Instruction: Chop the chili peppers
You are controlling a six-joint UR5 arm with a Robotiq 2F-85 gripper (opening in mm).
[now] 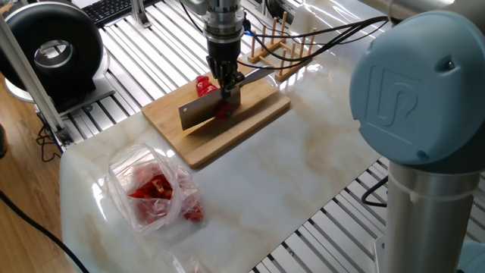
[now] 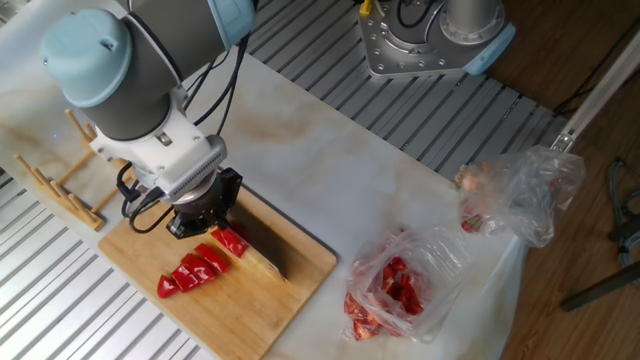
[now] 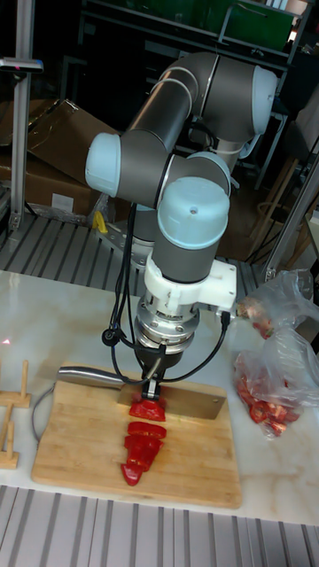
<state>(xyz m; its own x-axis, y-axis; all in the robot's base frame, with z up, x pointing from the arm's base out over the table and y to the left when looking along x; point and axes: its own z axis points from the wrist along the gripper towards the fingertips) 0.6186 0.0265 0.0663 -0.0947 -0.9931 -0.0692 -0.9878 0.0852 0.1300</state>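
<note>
Gripper [image 3: 152, 383] clamps the knife [image 3: 182, 405] at frame center; the chili [image 3: 142, 434] slices lie directly below it on the board [image 3: 71, 443].

One board [image 2: 300, 275]. On it, one knife [image 1: 203, 111] and a row of about five chili pieces [image 2: 196, 272]. Beside the board, two bags [image 2: 400, 285] and one rack [image 1: 276, 42].

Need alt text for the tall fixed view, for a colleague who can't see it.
A robot arm's pincer holds a cleaver blade-down on a wooden cutting board, behind a row of red chili pieces. Clear plastic bags with red pieces lie on the table to the right.
</note>
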